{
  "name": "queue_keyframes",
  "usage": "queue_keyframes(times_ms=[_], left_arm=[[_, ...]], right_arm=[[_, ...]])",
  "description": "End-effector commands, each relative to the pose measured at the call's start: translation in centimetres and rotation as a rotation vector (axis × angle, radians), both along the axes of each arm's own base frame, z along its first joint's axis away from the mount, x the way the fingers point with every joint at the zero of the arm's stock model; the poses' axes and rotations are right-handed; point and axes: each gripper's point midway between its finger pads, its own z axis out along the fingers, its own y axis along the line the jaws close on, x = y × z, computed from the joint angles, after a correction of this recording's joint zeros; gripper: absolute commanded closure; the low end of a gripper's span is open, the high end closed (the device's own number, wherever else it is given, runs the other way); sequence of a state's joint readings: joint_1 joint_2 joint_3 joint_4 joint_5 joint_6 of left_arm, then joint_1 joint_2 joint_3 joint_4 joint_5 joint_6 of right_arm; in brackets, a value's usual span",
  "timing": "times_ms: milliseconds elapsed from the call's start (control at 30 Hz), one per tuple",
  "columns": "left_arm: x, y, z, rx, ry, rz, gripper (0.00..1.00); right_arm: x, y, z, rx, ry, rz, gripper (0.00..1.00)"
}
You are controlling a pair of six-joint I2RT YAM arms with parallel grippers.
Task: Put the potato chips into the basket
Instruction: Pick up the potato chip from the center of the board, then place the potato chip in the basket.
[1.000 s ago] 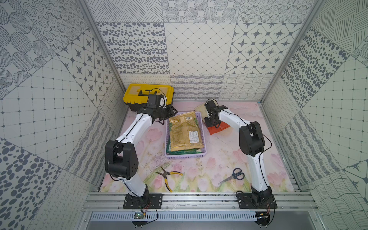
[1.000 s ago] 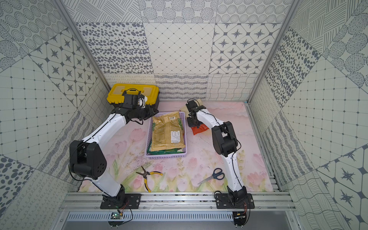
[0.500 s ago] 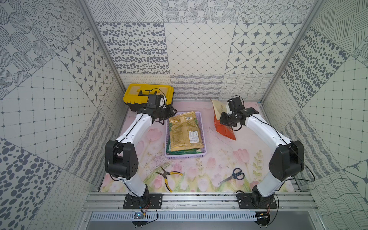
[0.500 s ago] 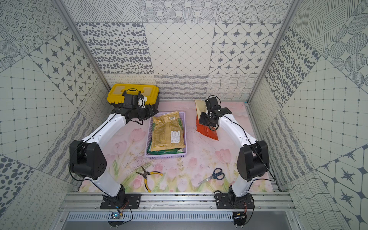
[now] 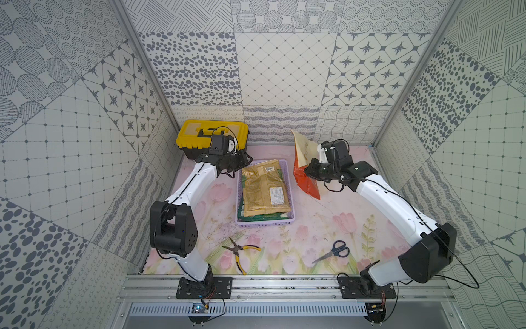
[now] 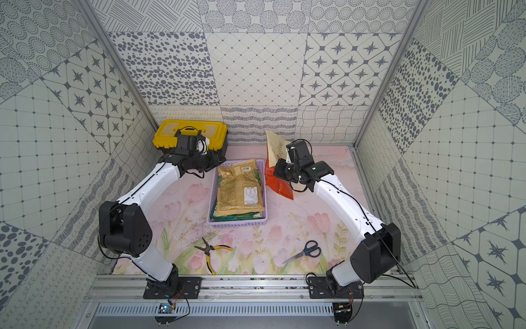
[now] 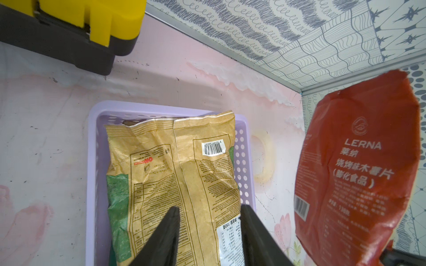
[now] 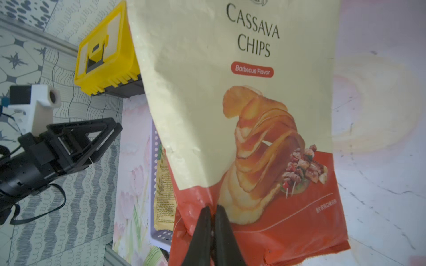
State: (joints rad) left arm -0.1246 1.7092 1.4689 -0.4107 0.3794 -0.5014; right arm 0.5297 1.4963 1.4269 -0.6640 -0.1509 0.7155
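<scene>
The cream-orange Cassava Chips bag hangs tilted above the mat, just right of the basket, in both top views. My right gripper is shut on a pinch of its red lower part. The lilac basket holds a tan-gold bag lying face down on top, with green bags showing underneath. My left gripper hovers open over the basket's far left end, nothing between its fingers. The left wrist view shows the held bag's red back.
A yellow-and-black toolbox stands at the back left, right behind my left gripper. Yellow-handled pliers and blue-handled scissors lie on the flowered mat near the front. Patterned walls close in the sides and back.
My right arm has swung out to the right and lifted the Cassava Chips bag off the mat. The left arm has not moved.
</scene>
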Motion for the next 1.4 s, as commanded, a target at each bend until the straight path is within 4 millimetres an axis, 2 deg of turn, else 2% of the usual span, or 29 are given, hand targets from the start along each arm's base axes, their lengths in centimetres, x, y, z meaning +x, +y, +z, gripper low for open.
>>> queue_keyframes(times_ms=[0,233,467,600,767,967,1100,1167,1233,1367], left_arm=[[0.3,0.9,0.2,0.031,-0.02,0.02,0.53],[0.4,1.6,-0.1,0.033,-0.006,0.042,0.53],[0.7,3.0,-0.4,0.018,0.012,0.083,0.53],[0.8,3.5,-0.4,0.004,0.017,0.097,0.53],[0.8,4.0,-0.5,-0.001,0.024,0.115,0.53],[0.9,4.4,-0.6,-0.012,0.033,0.126,0.53],[1.1,4.9,-0.9,-0.039,0.047,0.145,0.53],[1.2,5.2,-1.0,-0.056,0.053,0.153,0.52],[1.3,5.6,-1.0,-0.07,0.057,0.164,0.52],[1.3,6.1,-1.0,-0.072,0.057,0.178,0.52]], right_arm=[[0.9,4.2,2.0,0.078,-0.085,0.034,1.0],[0.3,10.4,2.3,0.091,-0.082,0.132,1.0],[-2.0,15.4,0.2,0.142,0.004,0.213,1.0],[-2.3,17.1,-1.4,0.18,0.048,0.212,1.0],[-1.4,17.3,-3.5,0.191,0.065,0.153,1.0],[-0.6,14.8,-5.2,0.114,0.039,0.067,1.0],[-1.0,14.4,-6.6,0.1,0.069,0.071,1.0],[-1.3,15.0,-7.0,0.11,0.093,0.1,0.99],[-1.7,16.4,-7.3,0.133,0.129,0.159,0.9],[-2.2,19.1,-6.3,0.147,0.134,0.257,0.81]])
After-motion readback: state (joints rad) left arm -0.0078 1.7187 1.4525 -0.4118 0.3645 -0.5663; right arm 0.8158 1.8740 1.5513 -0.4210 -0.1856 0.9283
